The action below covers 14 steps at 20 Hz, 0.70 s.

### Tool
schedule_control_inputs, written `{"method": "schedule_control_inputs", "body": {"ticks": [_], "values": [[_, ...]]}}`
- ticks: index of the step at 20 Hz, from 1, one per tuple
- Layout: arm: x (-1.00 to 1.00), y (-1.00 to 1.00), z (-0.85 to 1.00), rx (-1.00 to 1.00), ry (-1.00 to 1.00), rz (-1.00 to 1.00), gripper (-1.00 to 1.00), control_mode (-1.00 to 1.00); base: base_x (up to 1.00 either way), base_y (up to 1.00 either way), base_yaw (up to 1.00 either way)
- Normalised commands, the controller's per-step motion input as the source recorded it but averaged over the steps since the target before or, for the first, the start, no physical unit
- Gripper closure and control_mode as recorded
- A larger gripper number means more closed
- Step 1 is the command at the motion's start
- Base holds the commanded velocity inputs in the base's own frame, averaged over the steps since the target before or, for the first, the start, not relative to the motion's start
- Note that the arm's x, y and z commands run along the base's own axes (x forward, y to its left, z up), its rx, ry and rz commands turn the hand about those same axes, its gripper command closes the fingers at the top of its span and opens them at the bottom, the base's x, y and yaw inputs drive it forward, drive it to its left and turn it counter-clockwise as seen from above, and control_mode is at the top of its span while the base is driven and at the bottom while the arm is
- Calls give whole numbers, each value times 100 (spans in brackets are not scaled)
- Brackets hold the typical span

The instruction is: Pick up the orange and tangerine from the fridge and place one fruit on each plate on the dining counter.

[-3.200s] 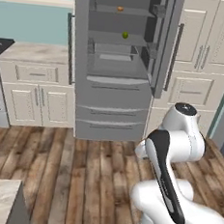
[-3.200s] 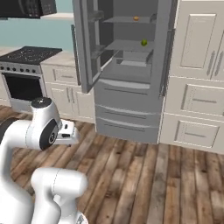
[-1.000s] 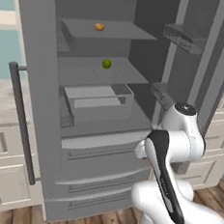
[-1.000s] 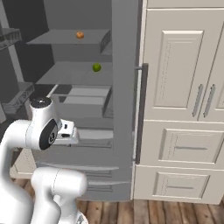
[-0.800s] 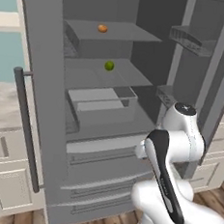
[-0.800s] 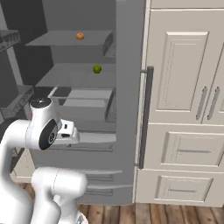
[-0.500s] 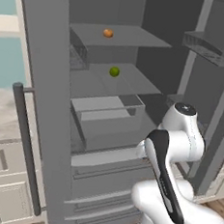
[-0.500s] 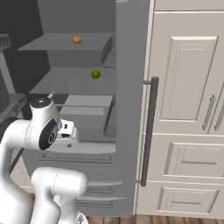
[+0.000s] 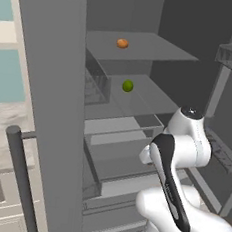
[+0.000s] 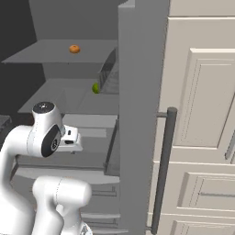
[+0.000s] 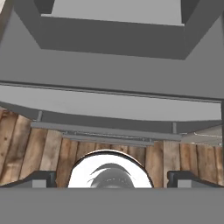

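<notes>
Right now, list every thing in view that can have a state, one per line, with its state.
fridge: doors open, shelves showing.
orange fruit: resting on the upper shelf, untouched.
green fruit: resting on the shelf below, untouched.
fridge drawer: shut under the shelves.
gripper: open, holding nothing, pointing down at the wood floor in front of the fridge.
cabinet doors: shut.

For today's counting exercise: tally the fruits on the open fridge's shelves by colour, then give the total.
Orange fruit: 1, on the upper shelf
Green fruit: 1, on the shelf below
Total: 2
</notes>
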Motion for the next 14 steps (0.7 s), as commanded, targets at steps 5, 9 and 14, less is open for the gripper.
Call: {"method": "schedule_control_inputs", "body": {"ticks": [5,9,14], "values": [[0,0,0,0,0,0,-100,100,58,13,1],[0,0,0,0,0,0,-100,100,47,1,9],[5,0,1,0,0,0,-100,-100,6,1,4]]}}
